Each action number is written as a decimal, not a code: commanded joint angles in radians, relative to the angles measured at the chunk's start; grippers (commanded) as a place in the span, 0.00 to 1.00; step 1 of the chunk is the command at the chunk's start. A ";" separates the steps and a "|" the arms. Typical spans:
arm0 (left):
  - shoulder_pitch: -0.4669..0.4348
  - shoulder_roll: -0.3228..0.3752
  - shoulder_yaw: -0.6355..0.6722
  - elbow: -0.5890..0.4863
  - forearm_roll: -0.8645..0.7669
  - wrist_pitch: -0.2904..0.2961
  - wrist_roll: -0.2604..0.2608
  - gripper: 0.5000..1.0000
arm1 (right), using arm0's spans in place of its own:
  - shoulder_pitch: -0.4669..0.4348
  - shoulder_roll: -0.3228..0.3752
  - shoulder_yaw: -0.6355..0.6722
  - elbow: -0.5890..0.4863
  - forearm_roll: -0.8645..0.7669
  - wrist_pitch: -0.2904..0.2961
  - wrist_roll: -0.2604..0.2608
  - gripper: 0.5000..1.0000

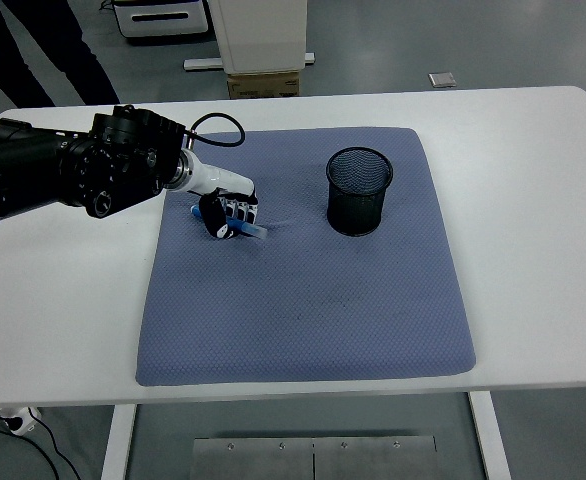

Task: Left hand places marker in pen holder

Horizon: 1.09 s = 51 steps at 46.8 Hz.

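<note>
Already the left hand (229, 214) is curled around the blue marker (253, 229) on the far left part of the grey-blue mat (303, 300), low over the fabric; whether the marker has left the mat cannot be told. Only its ends show past the fingers, one toward the right, one toward the left. It looks light, stiff and smooth, so a grip around the middle of the barrel should suit. To the right, well apart, the black mesh pen holder (359, 190) stands upright on the mat, which covers the white tabletop (533, 200).

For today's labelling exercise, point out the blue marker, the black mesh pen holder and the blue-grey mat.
blue marker (257, 230), head view, on its exposed end.
black mesh pen holder (358, 205), head view, on its wall.
blue-grey mat (313, 310), head view, on bare fabric.
</note>
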 commanded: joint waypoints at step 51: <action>0.001 0.000 -0.014 0.003 0.001 -0.003 -0.010 0.00 | 0.000 0.000 0.000 -0.001 -0.001 0.000 -0.001 1.00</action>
